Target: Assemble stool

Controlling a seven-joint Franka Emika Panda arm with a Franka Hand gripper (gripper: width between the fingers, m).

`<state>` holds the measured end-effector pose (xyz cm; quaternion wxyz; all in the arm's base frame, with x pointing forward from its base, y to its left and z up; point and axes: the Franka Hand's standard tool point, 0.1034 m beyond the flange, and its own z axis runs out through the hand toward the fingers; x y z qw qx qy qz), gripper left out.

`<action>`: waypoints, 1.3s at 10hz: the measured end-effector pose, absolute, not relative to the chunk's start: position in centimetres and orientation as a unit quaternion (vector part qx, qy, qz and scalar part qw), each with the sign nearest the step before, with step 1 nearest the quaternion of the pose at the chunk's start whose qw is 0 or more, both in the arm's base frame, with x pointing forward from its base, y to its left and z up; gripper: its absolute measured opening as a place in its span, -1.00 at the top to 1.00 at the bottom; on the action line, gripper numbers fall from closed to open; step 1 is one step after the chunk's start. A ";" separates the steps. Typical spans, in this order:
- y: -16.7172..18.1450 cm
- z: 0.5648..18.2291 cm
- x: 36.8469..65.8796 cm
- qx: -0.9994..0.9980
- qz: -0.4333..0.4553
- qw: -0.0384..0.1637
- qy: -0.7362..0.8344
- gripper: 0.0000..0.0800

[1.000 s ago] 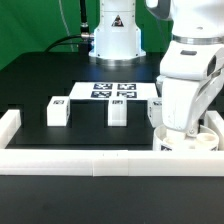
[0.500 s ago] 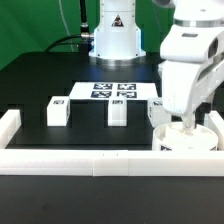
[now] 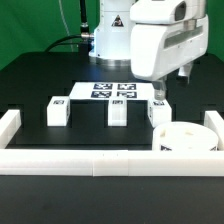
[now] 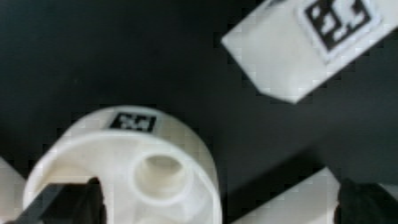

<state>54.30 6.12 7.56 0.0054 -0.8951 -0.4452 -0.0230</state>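
**Exterior view.** The white robot arm fills the upper right of the frame. Its two-finger gripper hangs above and clear of the thick round white plastic disc seat. The seat lies flat on the black table in the lower right, close to the corner formed by the long white border rails. The two dark fingers stand spread apart with nothing between them. Three short white rectangular block legs with small black-and-white tags stand in a row across the middle of the frame. They are a left leg, a centre leg and a right leg, the last just beside the seat and below the gripper. Behind them lies the flat white marker board with four printed tags, and behind that the arm's white base.

**Wrist view.** This close picture adds what the exterior view does not resolve: a round socket sunk in the top face of the seat, and a small square tag near the seat's rim. A block leg with a tag on its face lies apart from the seat, with black table between them. The marker board appears only in the exterior view.
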 end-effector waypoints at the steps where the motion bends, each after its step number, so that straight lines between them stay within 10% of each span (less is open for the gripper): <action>1: 6.2 7.5 54.3 -0.895 -0.022 0.006 -0.446 -0.62; 13: 5.3 5.5 53.8 -0.992 -0.021 0.037 -0.115 -0.62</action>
